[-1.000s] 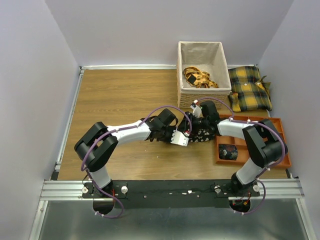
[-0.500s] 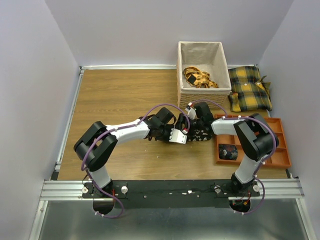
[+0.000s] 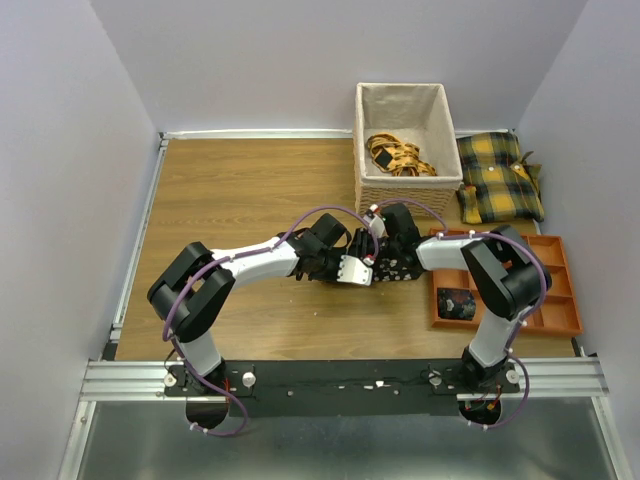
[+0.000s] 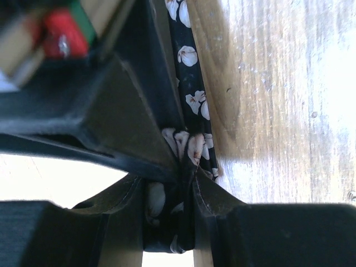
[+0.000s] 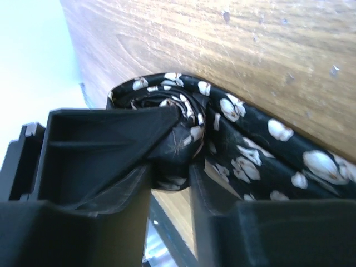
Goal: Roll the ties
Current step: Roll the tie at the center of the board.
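A black tie with small white flowers lies partly coiled on the wooden table, right of centre. Both grippers meet at it. In the left wrist view my left gripper is shut on a fold of the tie, and the tie's strip runs away from the jaws across the wood. My right gripper is shut on the middle of the coil, with the outer wraps curving round my left gripper's fingertip. From above, the left gripper and the right gripper touch side by side. A second rolled tie sits in the orange tray.
A fabric-lined wicker basket with yellow patterned strips stands just behind the grippers. Yellow-and-black plaid cushions lie at the back right. The orange tray lies close to the right of the coil.
The right arm has swung left, bringing its gripper against the left gripper, and its jaws have closed on the coil. The left arm has barely moved.
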Controlling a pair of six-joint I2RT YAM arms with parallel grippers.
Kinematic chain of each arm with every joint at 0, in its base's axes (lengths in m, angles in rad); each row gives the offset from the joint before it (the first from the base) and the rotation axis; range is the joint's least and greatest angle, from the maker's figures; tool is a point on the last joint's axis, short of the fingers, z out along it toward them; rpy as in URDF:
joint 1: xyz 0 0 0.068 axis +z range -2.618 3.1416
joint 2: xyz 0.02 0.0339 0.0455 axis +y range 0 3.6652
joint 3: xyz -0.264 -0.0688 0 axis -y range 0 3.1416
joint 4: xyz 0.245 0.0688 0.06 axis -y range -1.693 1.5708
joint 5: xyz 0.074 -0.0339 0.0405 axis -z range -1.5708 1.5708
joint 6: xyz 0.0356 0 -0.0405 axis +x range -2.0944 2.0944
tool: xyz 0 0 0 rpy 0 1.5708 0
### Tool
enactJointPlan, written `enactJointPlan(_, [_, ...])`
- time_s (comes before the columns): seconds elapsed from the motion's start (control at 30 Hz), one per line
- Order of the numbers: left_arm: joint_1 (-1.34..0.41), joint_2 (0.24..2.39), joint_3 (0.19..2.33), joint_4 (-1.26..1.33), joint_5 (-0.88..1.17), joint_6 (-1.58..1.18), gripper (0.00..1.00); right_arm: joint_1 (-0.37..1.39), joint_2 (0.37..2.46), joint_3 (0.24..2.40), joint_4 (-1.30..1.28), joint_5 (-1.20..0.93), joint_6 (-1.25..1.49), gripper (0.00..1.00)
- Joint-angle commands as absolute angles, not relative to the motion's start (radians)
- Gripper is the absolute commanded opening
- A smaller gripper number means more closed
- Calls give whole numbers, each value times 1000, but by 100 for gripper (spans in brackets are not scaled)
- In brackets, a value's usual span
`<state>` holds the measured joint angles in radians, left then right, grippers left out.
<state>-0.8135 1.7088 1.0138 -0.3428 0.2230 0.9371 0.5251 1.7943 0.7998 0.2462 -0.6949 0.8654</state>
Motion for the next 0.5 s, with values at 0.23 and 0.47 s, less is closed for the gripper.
enactJointPlan(0.23, [-836, 1729, 993, -354, 270, 943, 19, 561, 1859, 833, 266, -609, 890, 10])
enactJointPlan(0.47, [-792, 1692, 974, -380, 353, 943, 64, 554, 1850, 833, 209, -565, 859, 1])
